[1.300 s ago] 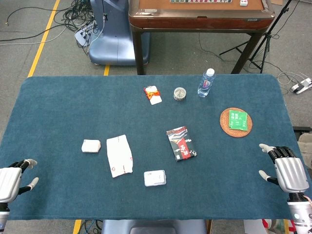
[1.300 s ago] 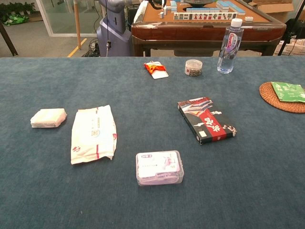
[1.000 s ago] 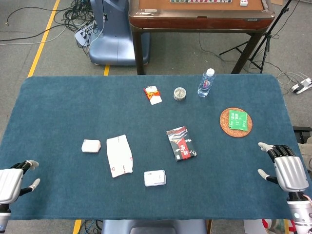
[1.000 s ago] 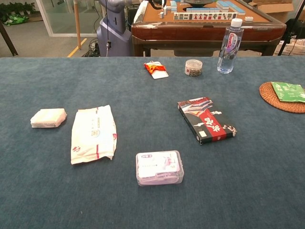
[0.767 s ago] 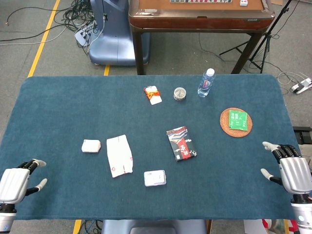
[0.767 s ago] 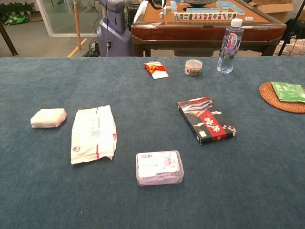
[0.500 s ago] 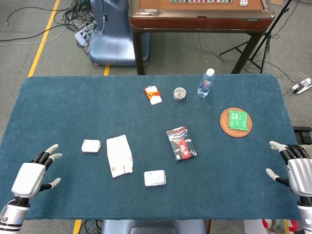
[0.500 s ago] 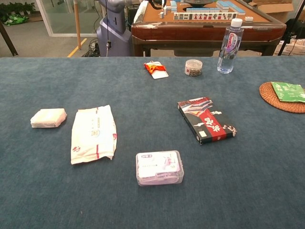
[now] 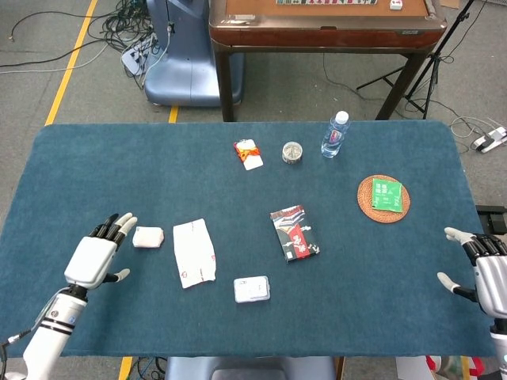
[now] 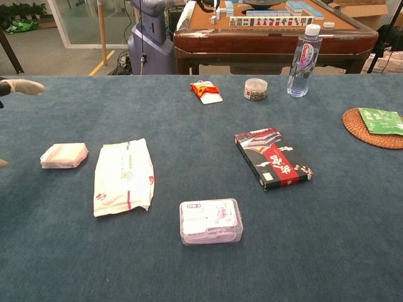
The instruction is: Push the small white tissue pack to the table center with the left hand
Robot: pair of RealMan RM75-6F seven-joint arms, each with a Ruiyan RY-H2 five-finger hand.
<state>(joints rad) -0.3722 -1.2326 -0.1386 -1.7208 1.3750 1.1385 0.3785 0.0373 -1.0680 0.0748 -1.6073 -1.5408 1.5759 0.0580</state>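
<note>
Head view, left hand (image 9: pixel 93 259) empty with fingers spread, just left of small white tissue pack (image 9: pixel 148 237), right hand (image 9: pixel 493 277) empty, fingers apart at table (image 9: pixel 238 198) edge

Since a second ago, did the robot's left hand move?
Yes. The left hand came in from the table's near-left edge toward the small white tissue pack, which stayed put. Its fingers are now just left of it.

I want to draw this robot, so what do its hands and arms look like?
The left hand has a smooth silver-white back and dark, jointed fingers with pale tips. Its wrist has a black band with white rings, then a white forearm with a thin dark cable beside it. The right hand looks the same: silvery back, dark fingers, pale tips.
</note>
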